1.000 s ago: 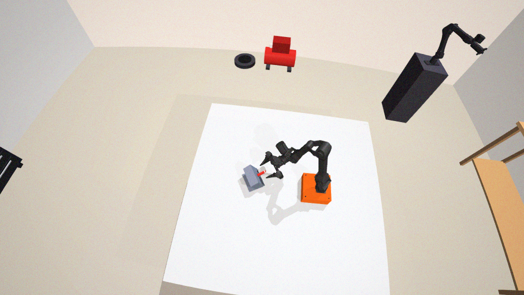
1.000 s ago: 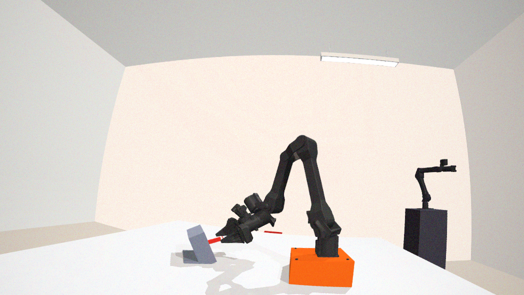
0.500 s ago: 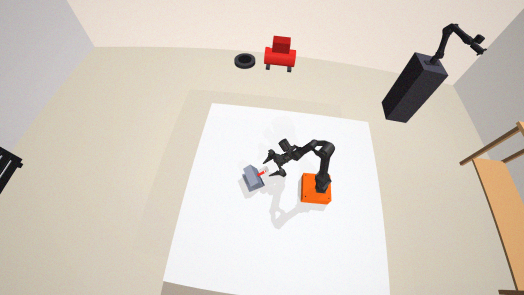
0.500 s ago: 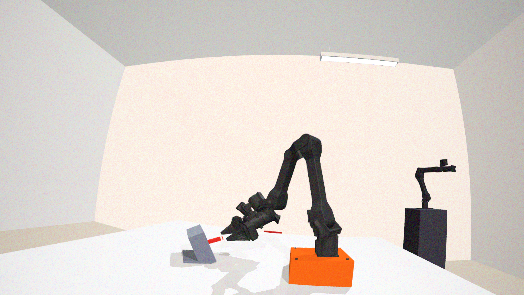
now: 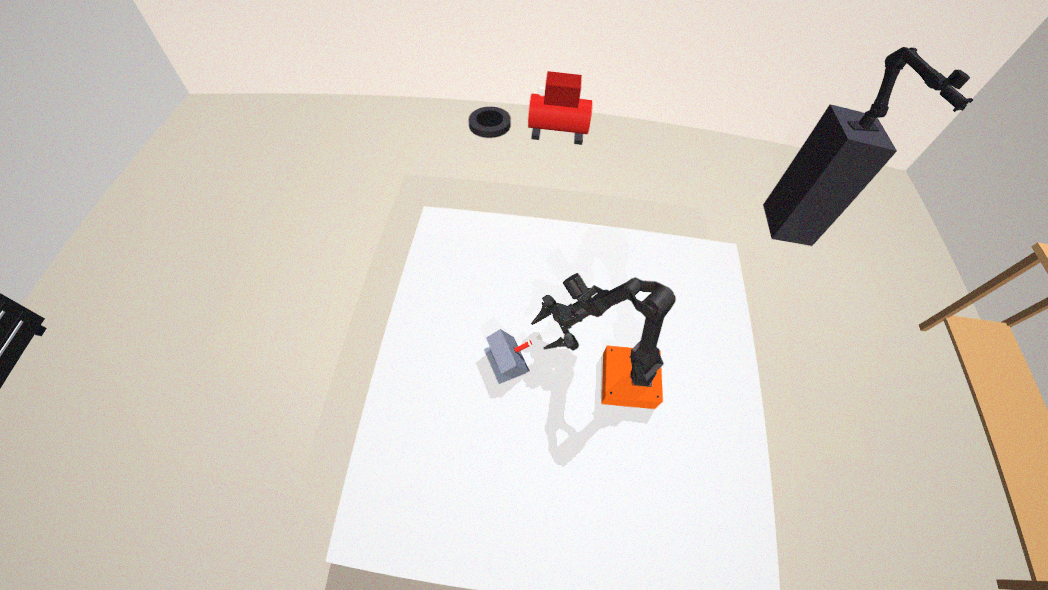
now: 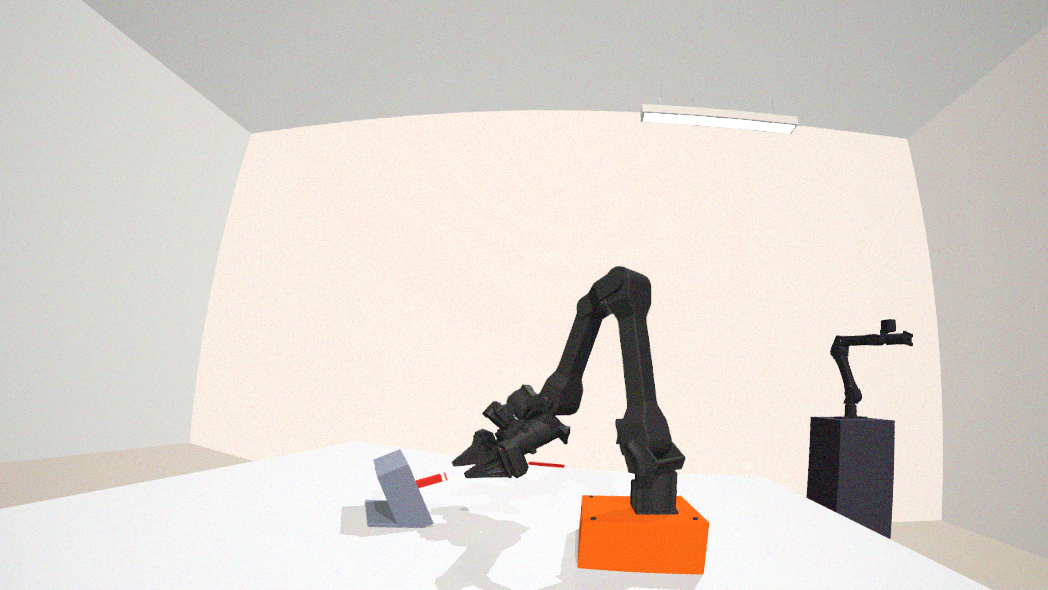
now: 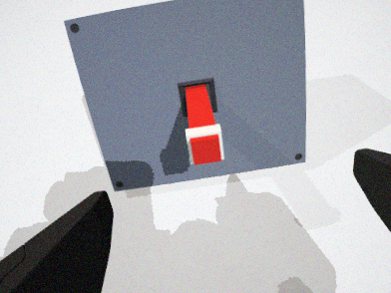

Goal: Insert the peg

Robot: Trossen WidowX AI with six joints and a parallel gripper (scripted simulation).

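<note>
The red square peg (image 7: pixel 201 123), white-banded near its outer end, sits in the grey panel's (image 7: pixel 134 71) hole; the gripper (image 6: pixel 480 463) fingers are released, holding nothing.

Red peg (image 7: pixel 201 125) seated in the hole at the grey panel (image 7: pixel 134 58) centre; 2 dark fingers spread wide below the panel.

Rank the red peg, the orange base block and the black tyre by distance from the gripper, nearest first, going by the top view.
1. Red peg: just left of the open gripper, seated in the grey panel.
2. Orange base block: right of the gripper, under the arm.
3. Black tyre: far off, on the floor by the wall.
</note>
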